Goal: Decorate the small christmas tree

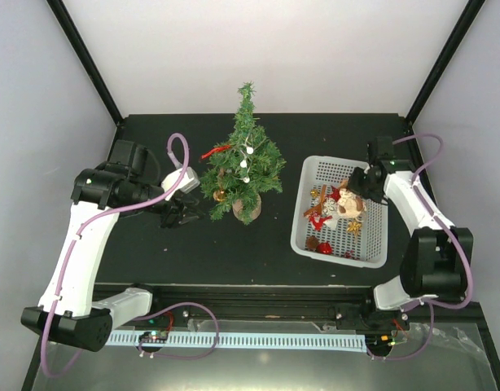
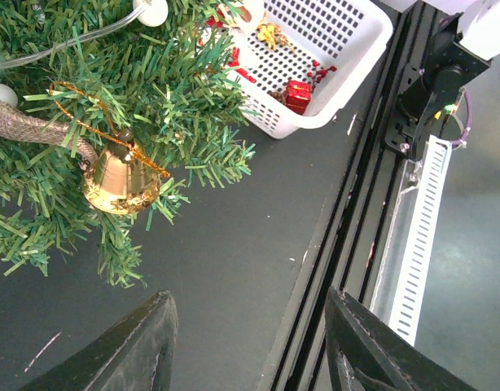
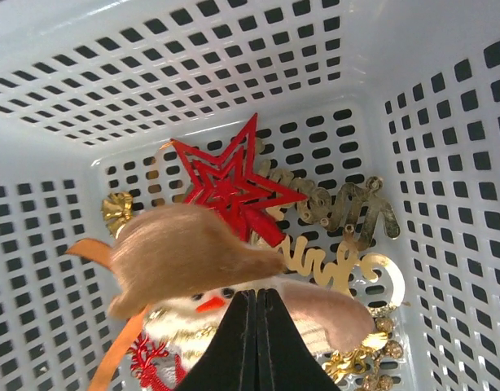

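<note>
The right gripper (image 3: 256, 303) fills the bottom of its wrist view. Its two black fingers are pressed flat together, with no gap between them. Right at their tips sits a snowman ornament (image 3: 193, 252) with a tan hat and a carrot nose. It is blurred and partly covered by the fingers, so I cannot tell whether they pinch a thread or any part of it. Behind it, inside the white basket (image 3: 193, 65), lie a red star (image 3: 234, 191) and a gold script word (image 3: 348, 236). The snowman overlaps the word, which I cannot read. A small gold ornament (image 3: 117, 212) at the left is too blurred to name.

The left gripper (image 2: 250, 350) has its fingers apart, with only the black table (image 2: 234, 269) showing between them. Both fingers are cut off by the bottom edge of the picture.

Just beyond them stands the small christmas tree (image 2: 177, 98). This view shows only its lower branches, where a gold bell (image 2: 120, 179) hangs on a gold cord. From above, the tree stands upright in its brown pot (image 1: 247, 209) at the table's middle, between the left gripper and the basket. It carries white bulbs (image 1: 247, 152) and something red (image 1: 215, 151) that is too small to identify.
</note>
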`<move>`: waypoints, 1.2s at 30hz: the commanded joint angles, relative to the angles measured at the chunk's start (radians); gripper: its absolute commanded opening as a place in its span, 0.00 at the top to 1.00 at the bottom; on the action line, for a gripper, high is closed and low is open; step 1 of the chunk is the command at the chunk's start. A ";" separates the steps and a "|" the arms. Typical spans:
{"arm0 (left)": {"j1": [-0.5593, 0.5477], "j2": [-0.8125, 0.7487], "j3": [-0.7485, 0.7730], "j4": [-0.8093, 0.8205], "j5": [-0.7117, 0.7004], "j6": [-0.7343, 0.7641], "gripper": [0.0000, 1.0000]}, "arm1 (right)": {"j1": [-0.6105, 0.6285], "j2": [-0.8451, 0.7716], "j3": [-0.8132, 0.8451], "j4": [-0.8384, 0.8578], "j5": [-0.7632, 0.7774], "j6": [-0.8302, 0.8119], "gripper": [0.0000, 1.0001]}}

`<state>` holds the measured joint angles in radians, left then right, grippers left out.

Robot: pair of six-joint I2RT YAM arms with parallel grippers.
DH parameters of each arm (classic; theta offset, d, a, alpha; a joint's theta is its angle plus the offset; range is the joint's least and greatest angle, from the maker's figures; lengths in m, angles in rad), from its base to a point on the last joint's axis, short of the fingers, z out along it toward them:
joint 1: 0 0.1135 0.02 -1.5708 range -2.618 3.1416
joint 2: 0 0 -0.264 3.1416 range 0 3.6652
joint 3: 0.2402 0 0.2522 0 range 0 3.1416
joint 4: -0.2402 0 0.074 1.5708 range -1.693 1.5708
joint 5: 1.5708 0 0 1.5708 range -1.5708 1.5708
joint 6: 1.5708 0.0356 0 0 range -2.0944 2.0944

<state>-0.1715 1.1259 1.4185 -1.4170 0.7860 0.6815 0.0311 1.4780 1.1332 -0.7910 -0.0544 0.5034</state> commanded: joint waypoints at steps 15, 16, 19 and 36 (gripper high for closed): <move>0.004 -0.013 -0.024 -0.003 -0.002 0.029 0.49 | 0.012 -0.062 -0.091 -0.011 0.054 -0.025 0.48; 0.004 -0.010 -0.023 -0.003 -0.001 0.029 0.48 | 0.030 -0.083 -0.109 -0.011 0.037 -0.032 0.49; 0.004 -0.004 -0.015 -0.008 -0.002 0.033 0.48 | 0.087 -0.109 -0.149 -0.005 -0.035 -0.060 0.51; 0.004 -0.007 -0.010 -0.009 0.001 0.029 0.48 | 0.131 -0.051 -0.206 -0.121 0.218 0.095 0.48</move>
<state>-0.1715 1.1271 1.3968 -1.4174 0.7856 0.6987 0.1631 1.4094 0.9184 -0.8753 0.0334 0.5602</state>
